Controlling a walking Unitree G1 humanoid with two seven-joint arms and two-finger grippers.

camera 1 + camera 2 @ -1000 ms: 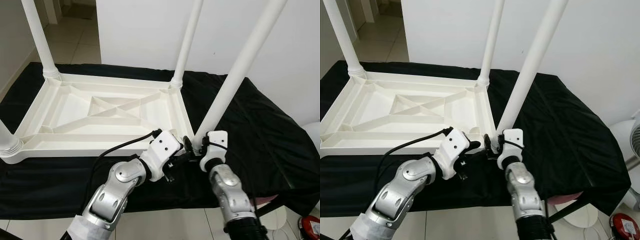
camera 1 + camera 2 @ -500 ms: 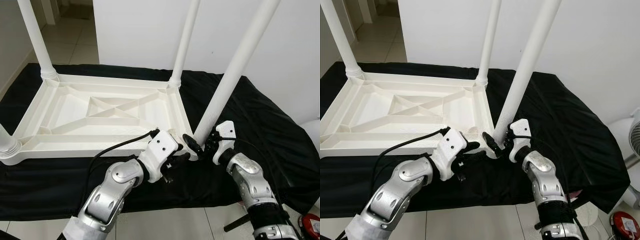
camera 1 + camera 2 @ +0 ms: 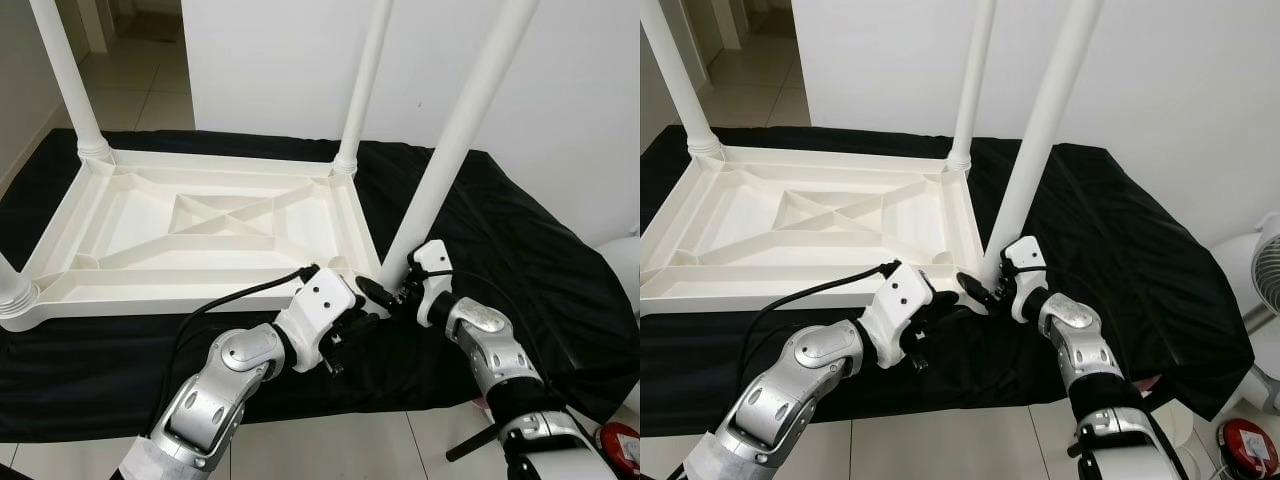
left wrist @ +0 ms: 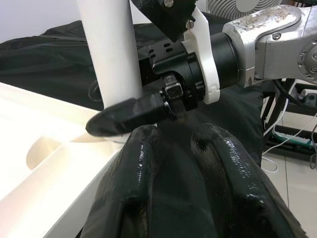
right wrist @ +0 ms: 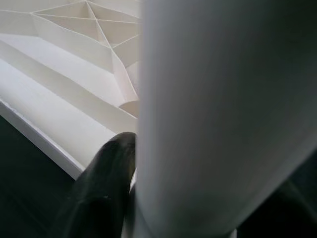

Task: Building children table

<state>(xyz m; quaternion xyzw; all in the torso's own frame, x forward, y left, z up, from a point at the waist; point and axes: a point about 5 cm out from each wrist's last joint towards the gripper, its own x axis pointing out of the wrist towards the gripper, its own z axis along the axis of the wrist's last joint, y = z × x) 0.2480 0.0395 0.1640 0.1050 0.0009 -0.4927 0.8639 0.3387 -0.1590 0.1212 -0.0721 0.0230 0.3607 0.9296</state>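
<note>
A white plastic children's table (image 3: 150, 290) lies upside down on a black cloth (image 3: 520, 250). Three legs stand upright in its corner sockets. The near right leg (image 3: 455, 150) leans to the right, its foot at the table's near right corner. My right gripper (image 3: 388, 292) is shut on the bottom of this leg; in the right wrist view the leg (image 5: 223, 114) sits against one of the fingers (image 5: 101, 198). My left gripper (image 3: 362, 318) hovers just in front of the same corner, its fingers (image 4: 138, 183) close together with nothing between them.
The far left leg (image 3: 65, 80) and far right leg (image 3: 365, 80) rise out of frame. A white wall stands behind the table. A fan (image 3: 1265, 270) and a red object (image 3: 620, 445) are on the floor at the right. Tiled floor lies in front.
My right forearm has swung out to the right while its gripper stayed at the leg's foot. The leg leans a little less. The left gripper has hardly moved.
</note>
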